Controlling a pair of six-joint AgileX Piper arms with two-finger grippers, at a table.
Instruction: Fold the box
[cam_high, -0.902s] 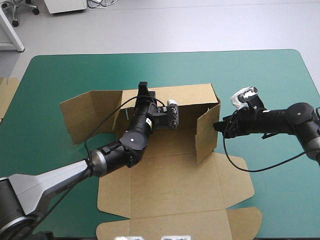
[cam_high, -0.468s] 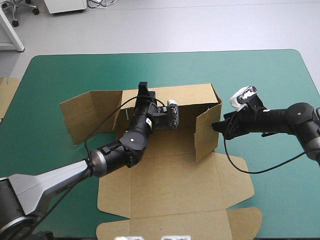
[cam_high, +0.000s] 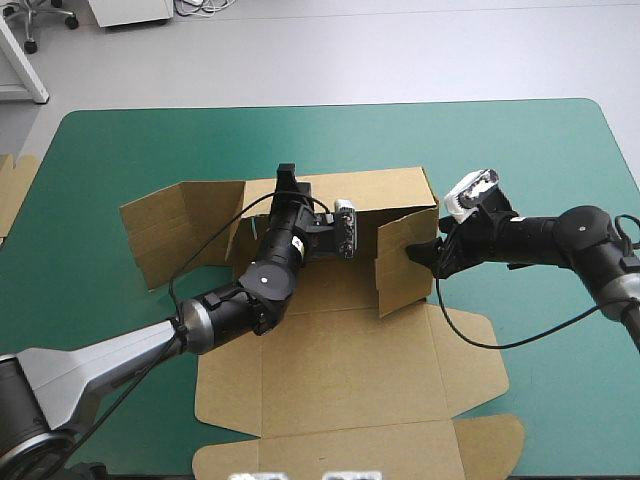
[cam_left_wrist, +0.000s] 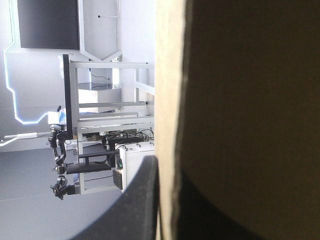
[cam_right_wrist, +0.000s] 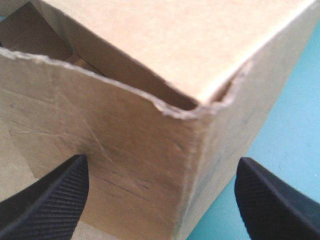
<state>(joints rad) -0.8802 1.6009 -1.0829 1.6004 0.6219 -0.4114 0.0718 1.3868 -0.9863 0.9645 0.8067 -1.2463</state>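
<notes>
Brown box (cam_high: 340, 330) sits mid-tabletop (cam_high: 540, 160) on the teal-green cover, with back and right walls raised and lid flat toward the near edge. Left jaws are clamped on the back wall's top edge. Right jaws stand wide, straddling a corner at the right wall.

Table (cam_high: 560, 150) is covered by a teal-green cover (cam_high: 120, 150), with rounded far corners seen in the high view. The cover is also seen in the right wrist view. Spare brown board (cam_high: 12, 195) is seen at the table's left edge, partly cut off, lying flat.
</notes>
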